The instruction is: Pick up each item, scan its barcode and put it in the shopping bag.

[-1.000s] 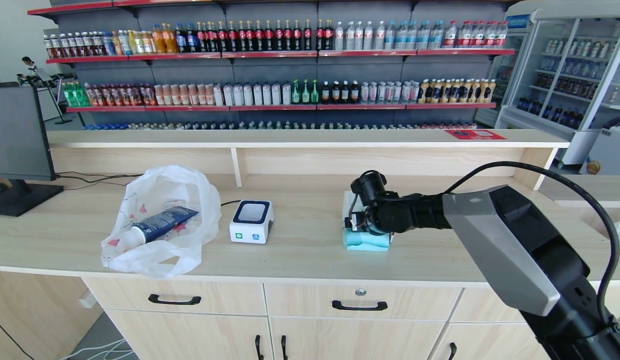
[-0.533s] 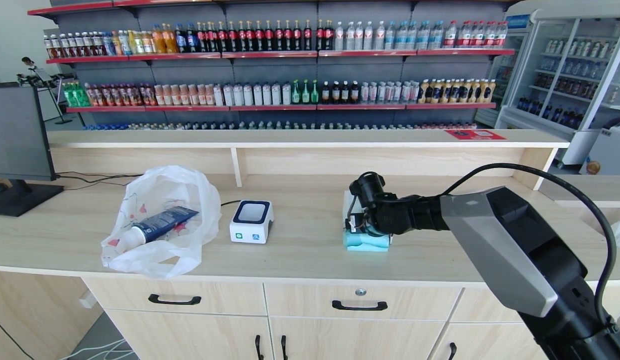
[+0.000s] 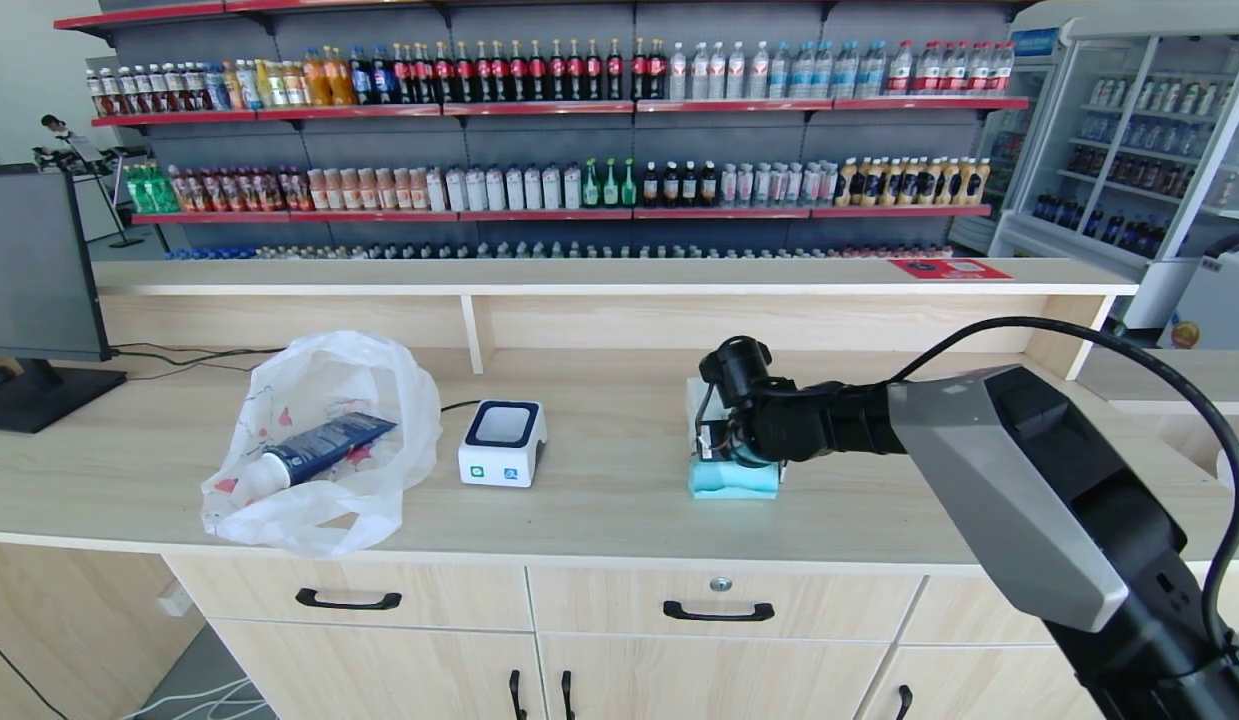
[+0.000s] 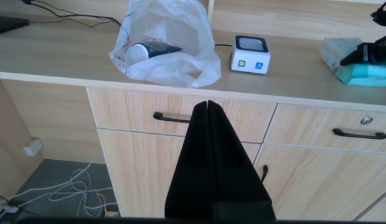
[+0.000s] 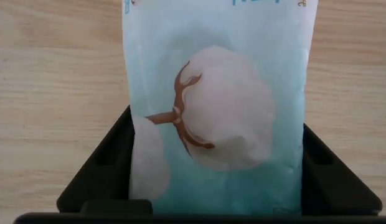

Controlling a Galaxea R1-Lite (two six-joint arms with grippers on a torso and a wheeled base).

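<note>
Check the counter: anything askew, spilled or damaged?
Nothing spilled or damaged. The shopping bag lies slumped on its side, tube in its open mouth; scanner stands square; teal pack lies flat at the right gripper.

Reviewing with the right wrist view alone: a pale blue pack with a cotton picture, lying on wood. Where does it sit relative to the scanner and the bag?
Observer: The pack lies on the counter, to the right of the scanner; the shopping bag lies left of the scanner.
Reviewer: Anything in the bag yet?
Observer: Yes, a dark blue tube with a white cap lies inside it.
Reviewer: And the left arm?
Observer: The left gripper is shut, out in front of the drawers, off the counter.
</note>
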